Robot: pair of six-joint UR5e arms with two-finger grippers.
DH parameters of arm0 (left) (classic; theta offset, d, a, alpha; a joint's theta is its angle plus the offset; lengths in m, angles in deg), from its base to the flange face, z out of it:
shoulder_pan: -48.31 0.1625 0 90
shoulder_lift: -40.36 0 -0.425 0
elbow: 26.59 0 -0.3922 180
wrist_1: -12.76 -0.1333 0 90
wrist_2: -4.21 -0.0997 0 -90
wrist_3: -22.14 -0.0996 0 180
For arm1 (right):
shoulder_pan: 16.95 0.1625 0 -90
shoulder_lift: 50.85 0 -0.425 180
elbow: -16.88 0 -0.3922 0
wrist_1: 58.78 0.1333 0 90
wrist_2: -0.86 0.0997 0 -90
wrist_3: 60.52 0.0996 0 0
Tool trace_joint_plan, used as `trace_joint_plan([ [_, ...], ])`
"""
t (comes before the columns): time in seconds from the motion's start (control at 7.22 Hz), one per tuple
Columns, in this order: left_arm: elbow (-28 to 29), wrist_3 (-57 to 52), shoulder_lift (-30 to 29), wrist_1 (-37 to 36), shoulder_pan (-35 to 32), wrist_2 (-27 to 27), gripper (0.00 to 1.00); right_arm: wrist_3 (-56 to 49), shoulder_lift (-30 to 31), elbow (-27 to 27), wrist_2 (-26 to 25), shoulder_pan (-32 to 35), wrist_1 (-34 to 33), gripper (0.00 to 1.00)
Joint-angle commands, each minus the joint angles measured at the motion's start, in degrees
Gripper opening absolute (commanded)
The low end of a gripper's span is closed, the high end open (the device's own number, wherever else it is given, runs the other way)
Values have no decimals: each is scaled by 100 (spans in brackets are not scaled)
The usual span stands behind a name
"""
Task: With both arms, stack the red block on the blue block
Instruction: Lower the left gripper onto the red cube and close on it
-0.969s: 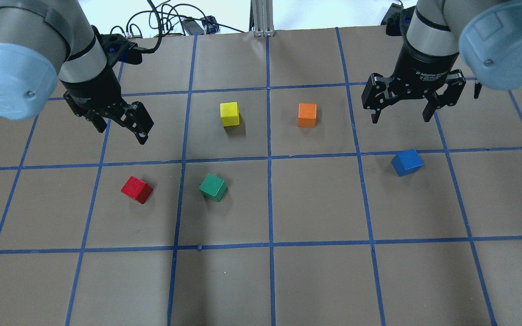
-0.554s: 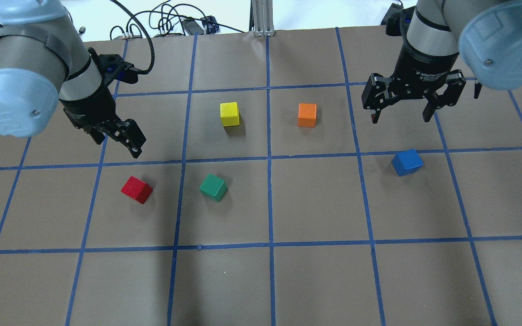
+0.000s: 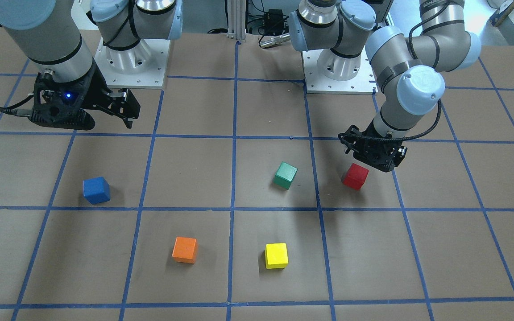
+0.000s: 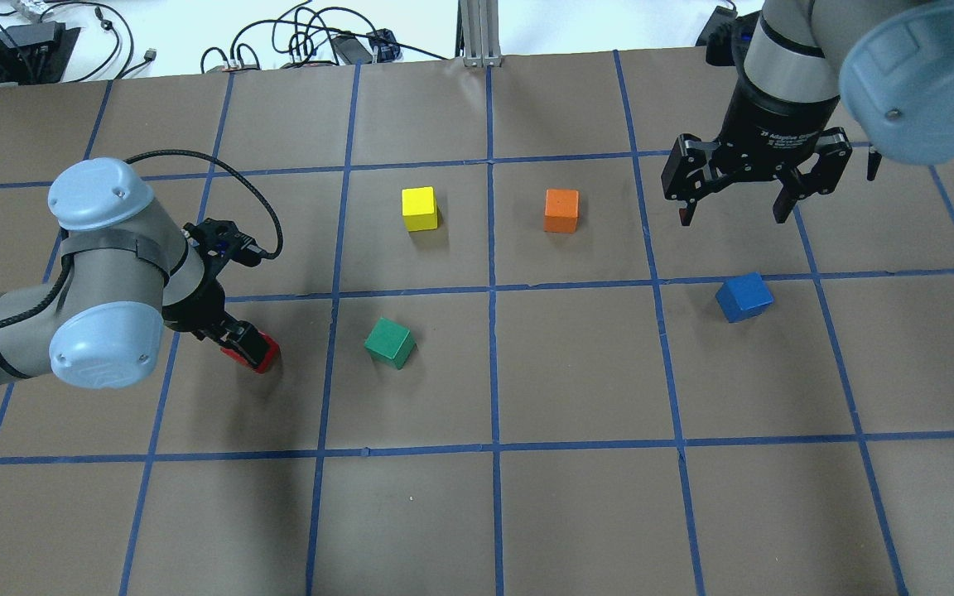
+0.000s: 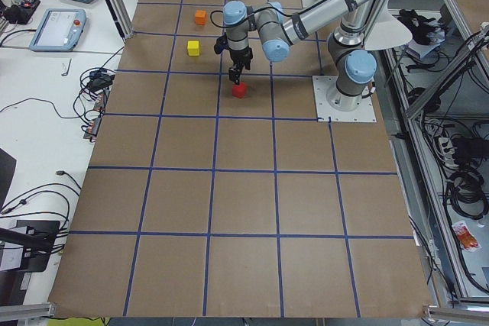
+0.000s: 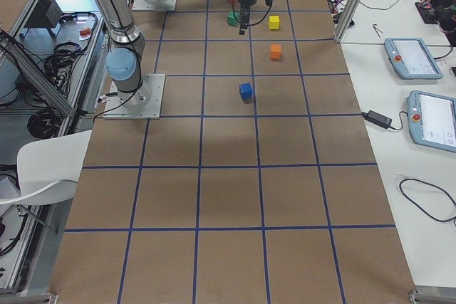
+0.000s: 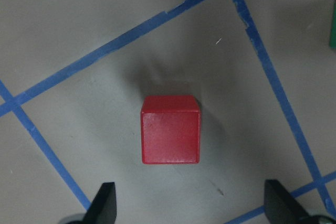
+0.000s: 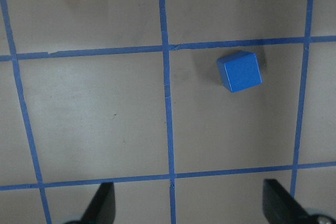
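The red block [image 4: 263, 358] lies on the brown table at the near left. It also shows in the front view [image 3: 355, 176] and centred in the left wrist view [image 7: 170, 129]. My left gripper [image 4: 243, 342] is open and low over it, with one finger partly covering it from overhead; its fingertips [image 7: 105, 205] stand wide apart and do not touch it. The blue block [image 4: 744, 296] lies at the right, also seen in the right wrist view [image 8: 240, 71]. My right gripper [image 4: 731, 213] hangs open and empty above the table, behind the blue block.
A green block [image 4: 390, 342] lies just right of the red one. A yellow block [image 4: 419, 208] and an orange block [image 4: 561, 210] lie farther back near the middle. Cables [image 4: 303, 37] lie beyond the far edge. Blue tape lines grid the table.
My left arm has swung down and toward me, bringing its open gripper from behind the red block to right over it. The right arm and all blocks have not moved.
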Motion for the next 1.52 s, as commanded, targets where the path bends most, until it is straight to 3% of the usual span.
trace_joint_plan([
  [0.0, -132, 210, -306, -495, 18, 2, 100, 9, 0, 0, 0, 8, 0, 100],
  [0.28, -132, 212, -535, -778, 18, 2, 100, 9, 0, 0, 0, 9, 9, 100],
  [0.42, -132, 238, -632, -997, 18, -7, 91, -9, 0, 0, 0, 0, 9, 100],
  [0.55, -132, 238, -650, -1034, 9, -7, 68, 0, 0, 0, 0, 8, 9, 100],
  [0.69, -141, 256, -624, -1034, 18, -7, 33, 26, 0, 0, 0, -9, 9, 100],
  [0.83, -106, 447, -624, -1026, 9, -42, 14, 0, 0, 0, 0, -9, 9, 100],
  [0.97, 8, 745, -546, -999, -104, -34, 3, 26, 0, 0, 0, -9, 9, 100],
  [1.38, 1251, 2059, -562, 278, -944, 2, 1, 9, 0, 0, 0, -18, 9, 100],
])
